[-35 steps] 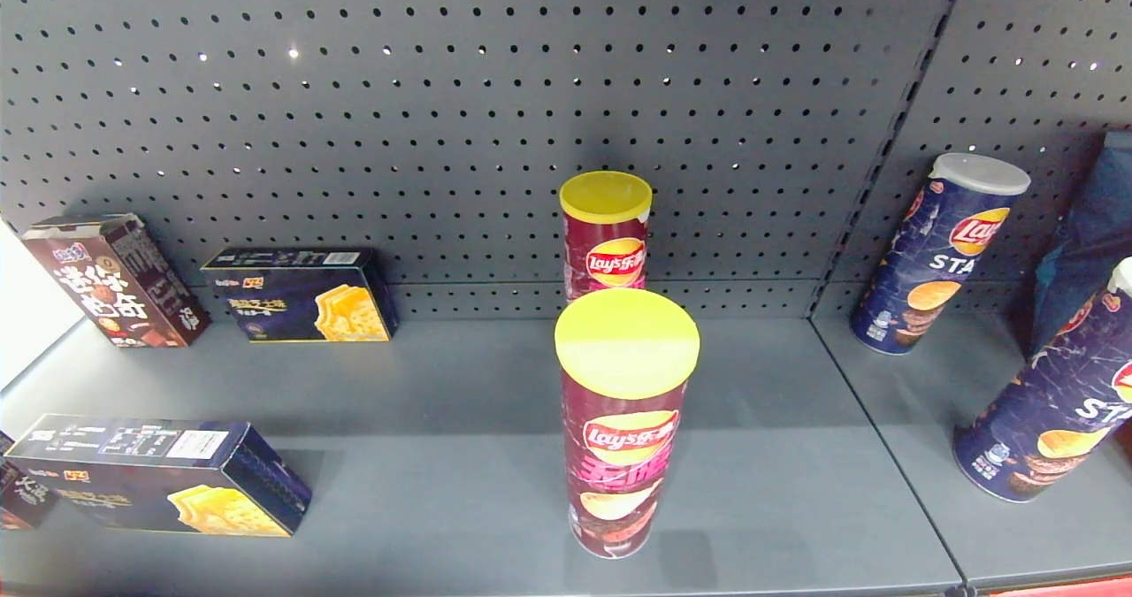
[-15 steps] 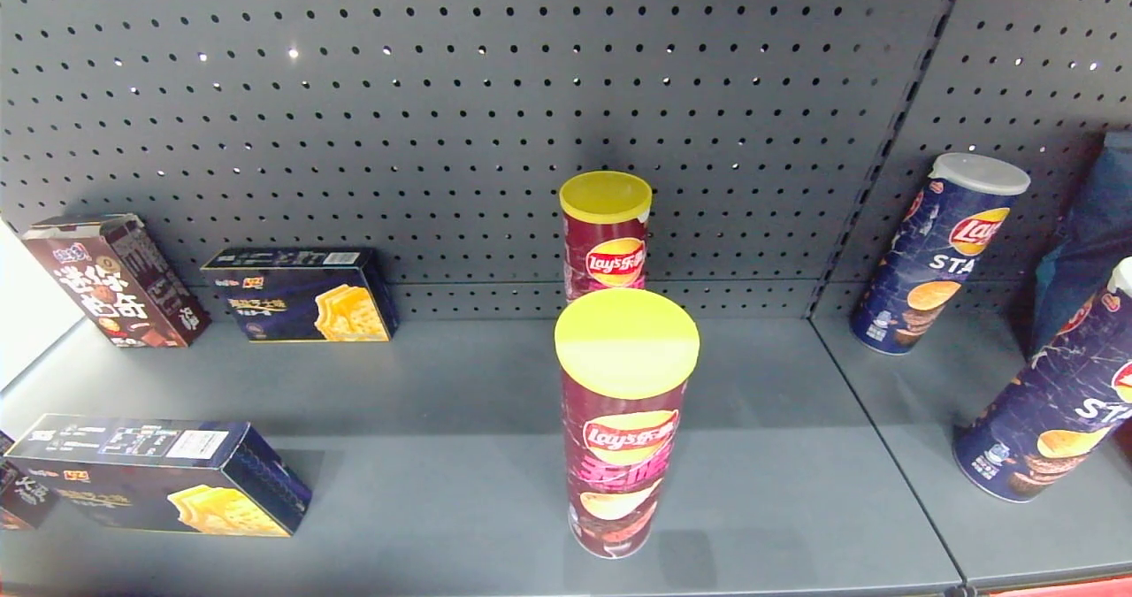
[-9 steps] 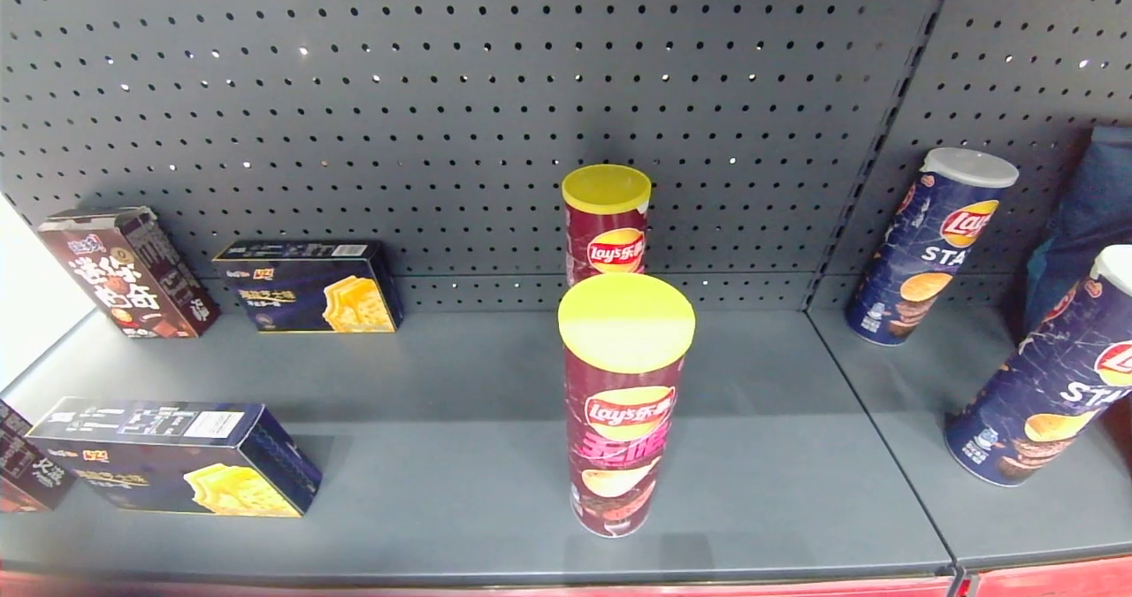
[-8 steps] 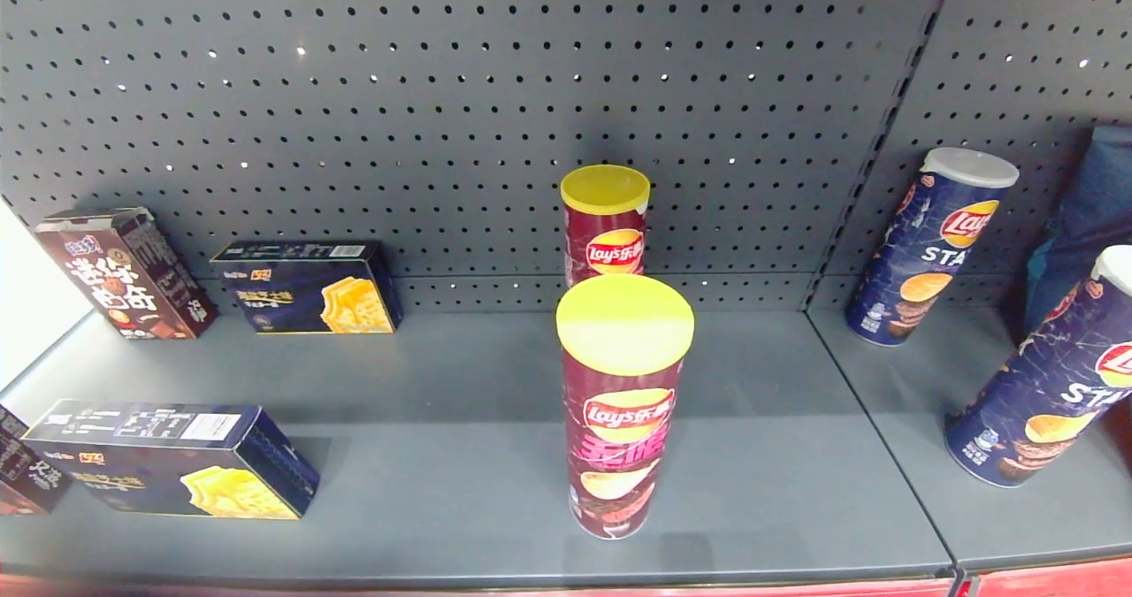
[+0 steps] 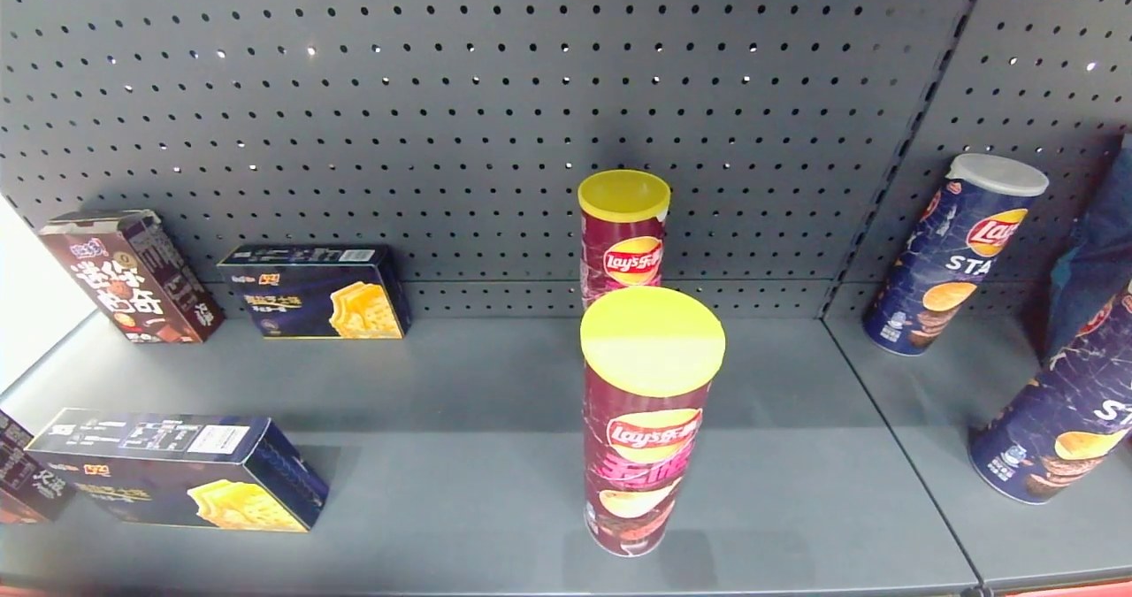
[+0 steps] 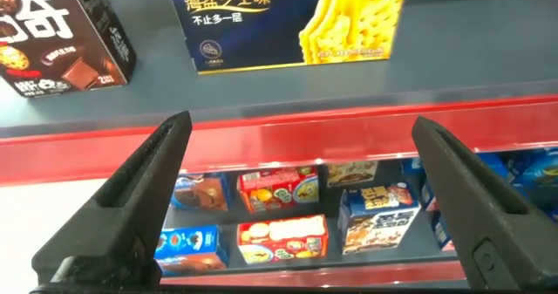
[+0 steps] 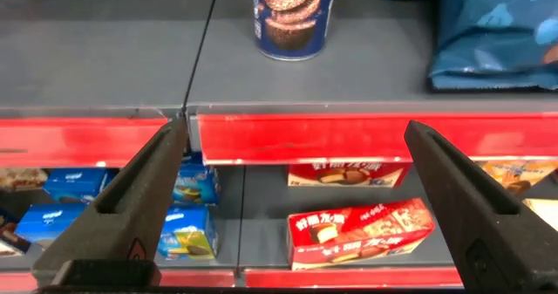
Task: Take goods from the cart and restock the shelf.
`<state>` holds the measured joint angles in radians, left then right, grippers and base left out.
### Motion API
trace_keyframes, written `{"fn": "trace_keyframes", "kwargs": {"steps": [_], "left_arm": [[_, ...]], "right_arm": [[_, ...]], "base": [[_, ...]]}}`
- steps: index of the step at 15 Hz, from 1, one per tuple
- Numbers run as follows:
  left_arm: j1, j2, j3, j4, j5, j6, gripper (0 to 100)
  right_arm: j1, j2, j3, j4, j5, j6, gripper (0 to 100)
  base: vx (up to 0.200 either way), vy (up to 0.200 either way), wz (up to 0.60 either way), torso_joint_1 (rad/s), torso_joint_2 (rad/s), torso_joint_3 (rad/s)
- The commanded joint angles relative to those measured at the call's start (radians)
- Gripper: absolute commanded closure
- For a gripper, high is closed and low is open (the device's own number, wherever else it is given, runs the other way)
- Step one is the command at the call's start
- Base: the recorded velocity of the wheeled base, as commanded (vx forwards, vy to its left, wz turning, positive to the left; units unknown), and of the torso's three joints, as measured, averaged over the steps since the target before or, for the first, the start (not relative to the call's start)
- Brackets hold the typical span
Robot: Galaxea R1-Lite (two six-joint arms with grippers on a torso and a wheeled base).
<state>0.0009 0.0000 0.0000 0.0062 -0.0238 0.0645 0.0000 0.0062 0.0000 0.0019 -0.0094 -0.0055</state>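
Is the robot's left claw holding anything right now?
No, the left gripper is wide open with nothing between its fingers; the red shelf edge and snack boxes on the lower shelf show beyond the gap.

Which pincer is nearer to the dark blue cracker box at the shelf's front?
Left. The left pincer, open, is just before the shelf edge, facing the cracker box; the right pincer faces the blue chips can in the neighbouring section, farther right.
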Motion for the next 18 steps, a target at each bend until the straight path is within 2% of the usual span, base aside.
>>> {"fn": "trace_keyframes", "kwargs": {"steps": [1, 15, 18], "left_arm": [[0.001, 0.002, 0.000, 0.000, -0.007, 0.005, 0], [0.001, 0.002, 0.000, 0.000, -0.001, 0.001, 0], [0.001, 0.002, 0.000, 0.000, -0.008, 0.000, 0]], "right_arm": [[0.000, 0.000, 0.000, 0.000, 0.000, -0.001, 0], [0.000, 0.000, 0.000, 0.000, 0.000, -0.001, 0], [0.000, 0.001, 0.000, 0.000, 0.000, 0.001, 0]], "base": [[0.000, 0.000, 0.00, 0.000, 0.00, 0.000], [0.000, 0.000, 0.00, 0.000, 0.00, 0.000], [0.000, -0.067, 0.00, 0.002, 0.00, 0.001]]}}
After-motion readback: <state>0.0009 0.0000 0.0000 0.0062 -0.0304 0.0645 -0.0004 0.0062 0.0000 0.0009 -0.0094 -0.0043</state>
